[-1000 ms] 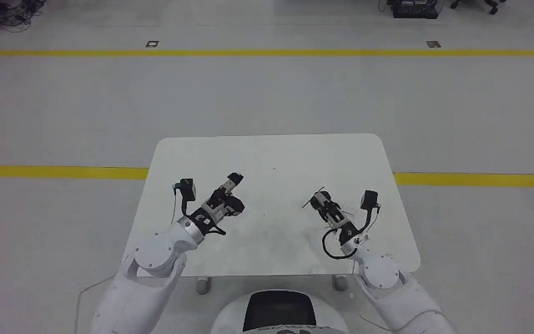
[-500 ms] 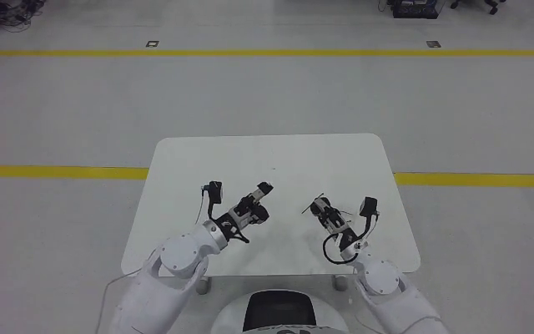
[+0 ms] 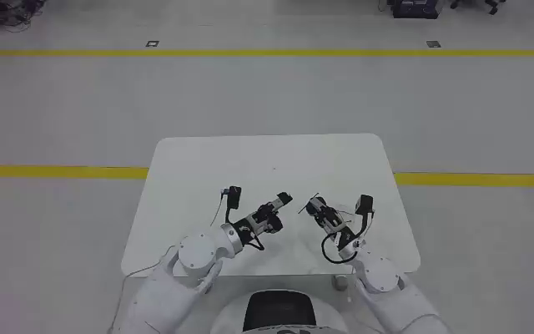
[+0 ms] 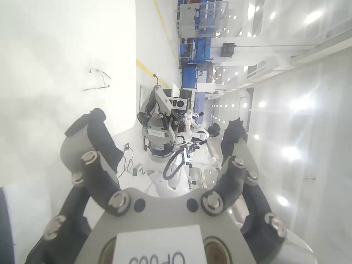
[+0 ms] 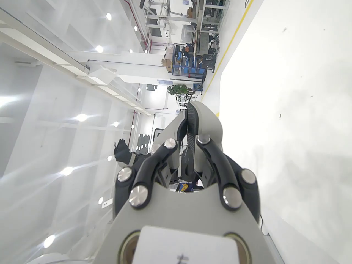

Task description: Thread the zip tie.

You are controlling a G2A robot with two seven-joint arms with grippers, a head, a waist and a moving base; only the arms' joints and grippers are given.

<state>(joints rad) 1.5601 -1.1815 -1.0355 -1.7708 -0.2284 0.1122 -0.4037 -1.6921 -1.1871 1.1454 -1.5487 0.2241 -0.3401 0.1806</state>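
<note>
My right gripper (image 3: 314,205) hovers over the white table (image 3: 267,154), right of centre. It is shut on a thin black zip tie (image 5: 193,94), and a short end pokes out past the closed fingertips (image 5: 189,111). My left gripper (image 3: 282,200) hangs just to its left, open and holding nothing, and faces the right one. In the left wrist view the right gripper (image 4: 158,130) shows between the spread fingers (image 4: 93,119), with the zip tie's end (image 4: 156,80) sticking up from it. A small gap separates the two grippers.
Thin dark marks (image 4: 97,82) lie on the tabletop beyond the grippers. The table's rounded front corners (image 3: 409,255) are close to both arms. Bare floor with yellow lines (image 3: 267,53) surrounds the table.
My left arm has swung right across the table until its open gripper sits close to the right one. The right gripper has edged slightly left, still shut on the zip tie.
</note>
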